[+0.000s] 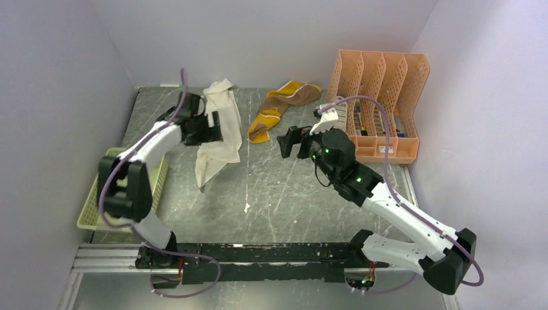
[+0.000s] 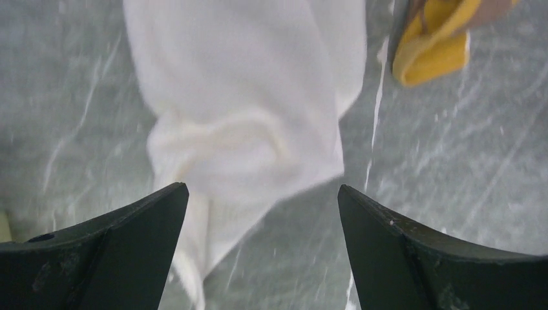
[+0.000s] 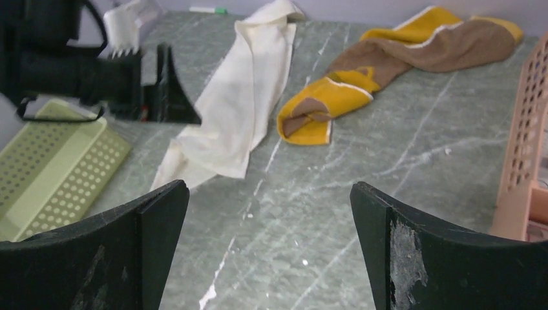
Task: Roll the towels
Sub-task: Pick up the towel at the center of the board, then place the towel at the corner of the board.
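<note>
The cream-white towel (image 1: 220,139) lies crumpled in a long strip at the back left of the table; it also shows in the left wrist view (image 2: 245,103) and the right wrist view (image 3: 239,103). The brown towel with mustard-yellow edging (image 1: 281,106) lies bunched at the back middle, also in the right wrist view (image 3: 388,58); its yellow corner (image 2: 433,45) shows in the left wrist view. My left gripper (image 1: 212,127) is open, empty, just above the white towel (image 2: 262,190). My right gripper (image 1: 291,143) is open and empty over bare table (image 3: 268,190), near the brown towel.
A green plastic mesh basket (image 1: 90,213) sits at the left edge, also in the right wrist view (image 3: 52,168). An orange file organiser (image 1: 381,103) stands at the back right, its wall showing in the right wrist view (image 3: 526,135). Grey walls close in on three sides.
</note>
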{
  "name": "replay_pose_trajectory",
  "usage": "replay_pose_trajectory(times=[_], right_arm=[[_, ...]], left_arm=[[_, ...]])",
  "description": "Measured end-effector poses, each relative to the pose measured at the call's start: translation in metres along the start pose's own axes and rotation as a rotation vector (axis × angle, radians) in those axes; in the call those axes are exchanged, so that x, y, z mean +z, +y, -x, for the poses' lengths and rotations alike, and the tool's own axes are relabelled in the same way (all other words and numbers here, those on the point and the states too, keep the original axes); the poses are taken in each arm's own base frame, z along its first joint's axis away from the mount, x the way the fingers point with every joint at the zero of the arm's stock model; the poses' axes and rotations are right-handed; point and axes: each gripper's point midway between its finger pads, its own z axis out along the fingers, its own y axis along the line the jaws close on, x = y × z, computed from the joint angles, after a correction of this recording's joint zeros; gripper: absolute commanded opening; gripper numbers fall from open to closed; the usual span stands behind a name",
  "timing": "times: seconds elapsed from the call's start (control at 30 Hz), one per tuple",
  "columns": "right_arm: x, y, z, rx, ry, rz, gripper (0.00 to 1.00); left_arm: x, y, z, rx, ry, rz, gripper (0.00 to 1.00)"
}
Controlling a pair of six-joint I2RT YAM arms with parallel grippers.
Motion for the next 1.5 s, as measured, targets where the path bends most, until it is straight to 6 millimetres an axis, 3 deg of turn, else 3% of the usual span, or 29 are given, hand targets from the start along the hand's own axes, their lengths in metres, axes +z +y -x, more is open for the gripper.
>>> replay_pose_trajectory(times=[0.13, 0.3, 0.37, 0.4, 0.43, 0.47, 0.63, 0.77, 0.83, 0.9, 1.0, 1.1, 1.17, 1.3, 1.4, 1.5], right_arm=[[-0.011, -0.008, -0.014, -0.014, 0.058, -0.017, 1.00], [-0.026, -0.008, -0.031, -0.002, 0.125, 0.007, 0.99], [-0.033, -0.008, -0.038, 0.007, 0.151, 0.023, 0.99], [-0.036, -0.008, -0.042, 0.012, 0.163, 0.027, 0.99], [-0.039, -0.009, -0.046, 0.014, 0.176, 0.029, 0.99], [-0.042, -0.010, -0.050, 0.015, 0.189, 0.030, 0.99], [-0.060, -0.017, -0.064, 0.013, 0.238, 0.026, 1.00], [-0.064, -0.021, -0.069, -0.007, 0.261, 0.018, 1.00], [-0.063, -0.022, -0.071, -0.024, 0.274, 0.015, 1.00], [-0.061, -0.022, -0.072, -0.040, 0.284, 0.013, 1.00], [-0.057, -0.021, -0.074, -0.060, 0.296, 0.018, 1.00], [-0.050, -0.019, -0.079, -0.073, 0.314, 0.028, 1.00], [-0.042, -0.018, -0.085, -0.083, 0.336, 0.032, 1.00], [-0.031, -0.014, -0.099, -0.095, 0.383, 0.049, 1.00], [-0.027, -0.012, -0.102, -0.097, 0.391, 0.060, 1.00], [-0.025, -0.010, -0.102, -0.093, 0.386, 0.073, 1.00]], left_arm=[[0.046, -0.020, 0.021, 0.074, -0.016, 0.108, 0.99], [0.098, -0.035, -0.013, 0.186, 0.053, 0.235, 0.99], [0.109, -0.038, -0.027, 0.197, 0.081, 0.265, 0.84], [0.108, -0.040, -0.022, 0.195, 0.064, 0.271, 0.64], [0.107, -0.040, -0.016, 0.188, 0.048, 0.278, 0.20], [0.107, -0.039, -0.013, 0.177, 0.037, 0.287, 0.08], [0.102, -0.021, -0.003, 0.156, 0.024, 0.360, 0.07], [0.089, -0.001, 0.039, 0.110, -0.032, 0.403, 0.07], [0.076, 0.024, 0.076, 0.049, -0.093, 0.429, 0.07], [0.054, 0.062, 0.114, -0.032, -0.166, 0.467, 0.07], [0.003, 0.126, 0.167, -0.153, -0.291, 0.536, 0.07], [-0.055, 0.169, 0.218, -0.226, -0.432, 0.589, 0.07], [-0.098, 0.180, 0.260, -0.243, -0.549, 0.614, 0.07], [-0.174, 0.172, 0.329, -0.230, -0.789, 0.641, 0.07], [-0.206, 0.170, 0.339, -0.227, -0.872, 0.665, 0.07], [-0.204, 0.178, 0.326, -0.226, -0.842, 0.688, 0.07]])
